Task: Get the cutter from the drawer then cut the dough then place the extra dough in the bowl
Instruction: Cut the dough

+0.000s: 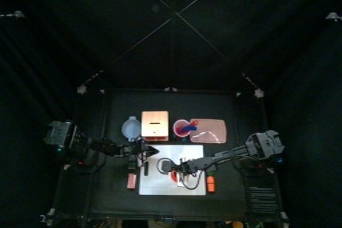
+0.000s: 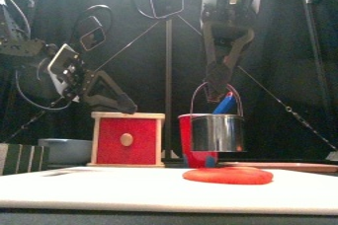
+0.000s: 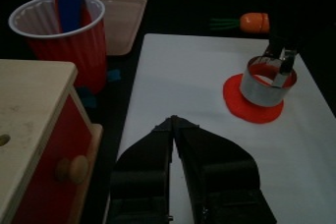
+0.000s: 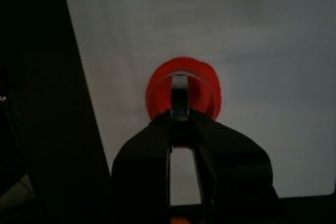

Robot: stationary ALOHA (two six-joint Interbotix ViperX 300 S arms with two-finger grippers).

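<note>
A round metal cutter (image 2: 211,133) hangs by its wire handle from my right gripper (image 2: 211,84), which is shut on the handle. It stands over the flat red dough (image 2: 227,176) on the white cutting board (image 2: 93,191). Its rim does not touch the dough. In the left wrist view the cutter (image 3: 268,82) covers the back right part of the dough (image 3: 250,107). From the right wrist, the dough (image 4: 203,81) shows past my jaws. My left gripper (image 3: 175,126) is shut and empty, over the board's left side beside the wooden box (image 3: 37,105).
The red drawer front (image 2: 128,138) of the box faces forward. A blue-grey bowl (image 2: 66,150) sits left of the box. Behind the board, a red cup (image 3: 59,33) with a blue knife stands by the pink tray (image 3: 126,17). A toy carrot (image 3: 251,20) lies right of the board.
</note>
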